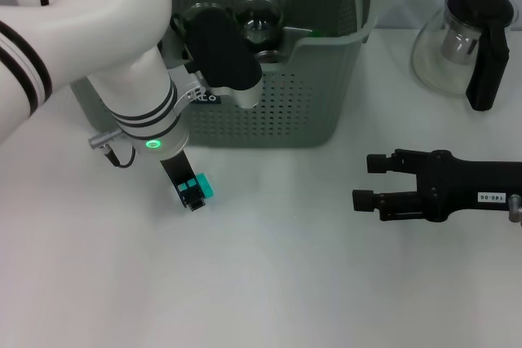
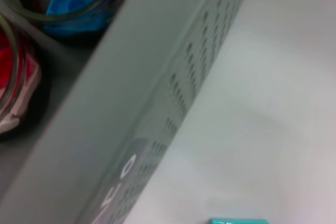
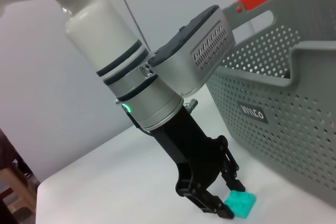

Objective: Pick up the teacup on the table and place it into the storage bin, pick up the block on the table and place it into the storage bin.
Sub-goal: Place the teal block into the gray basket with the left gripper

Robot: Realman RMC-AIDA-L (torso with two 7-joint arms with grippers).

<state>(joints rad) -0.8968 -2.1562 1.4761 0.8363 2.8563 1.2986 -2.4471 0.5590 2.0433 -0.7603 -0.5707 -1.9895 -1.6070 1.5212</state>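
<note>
Reaching down with the left end effector (image 1: pixel 194 193), fingers closed on the teal block (image 1: pixel 199 187) lying on the table (image 1: pixel 269 283) just near of the storage bin (image 1: pixel 269 103); looking light, stiff, best pinched across flat sides; right end effector (image 1: pixel 363 181) idling open, far right.

Bright, even overhead light, soft shadows on the table (image 1: pixel 269 283); the left wrist view is blurred.
</note>
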